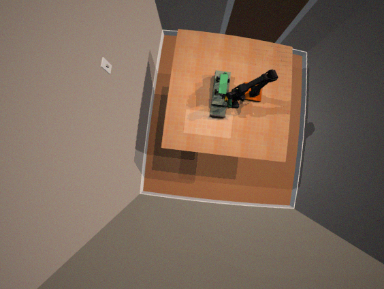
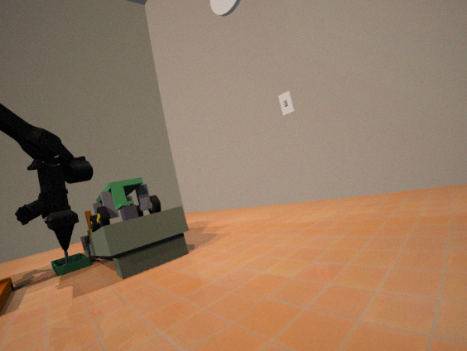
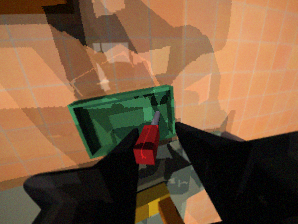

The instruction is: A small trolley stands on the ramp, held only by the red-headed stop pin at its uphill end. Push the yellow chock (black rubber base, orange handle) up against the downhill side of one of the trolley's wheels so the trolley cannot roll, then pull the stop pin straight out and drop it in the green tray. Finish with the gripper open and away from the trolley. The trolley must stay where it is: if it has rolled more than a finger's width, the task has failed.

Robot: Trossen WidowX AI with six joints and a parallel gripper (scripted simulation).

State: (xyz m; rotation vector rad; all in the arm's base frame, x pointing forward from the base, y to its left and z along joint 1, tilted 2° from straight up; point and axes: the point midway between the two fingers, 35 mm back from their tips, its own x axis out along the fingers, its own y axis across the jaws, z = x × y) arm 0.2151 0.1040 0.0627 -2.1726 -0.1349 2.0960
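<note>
My gripper (image 2: 66, 250) (image 3: 156, 129) is open low over the green tray (image 2: 75, 268) (image 3: 81, 131). The red-headed stop pin (image 3: 146, 146) stands loose and leaning between the parted fingers, its head nearer the left finger and a gap to the right one. Its grey shaft (image 2: 66, 258) points down into the tray. The trolley (image 1: 223, 84) (image 2: 119, 194) stands on the grey-green ramp (image 1: 218, 112) (image 2: 145, 228). The yellow chock (image 1: 226, 99) (image 3: 150, 204) (image 2: 88, 219) with its orange handle is beside the near wheels; whether it touches a wheel cannot be told.
The tray sits on the table (image 1: 204, 143) (image 2: 290, 298) close beside the ramp. The arm (image 1: 253, 83) (image 2: 51, 178) reaches over from its orange base (image 1: 256, 97) (image 2: 5, 291). The chock and ramp side lie just behind the fingers in the wrist view.
</note>
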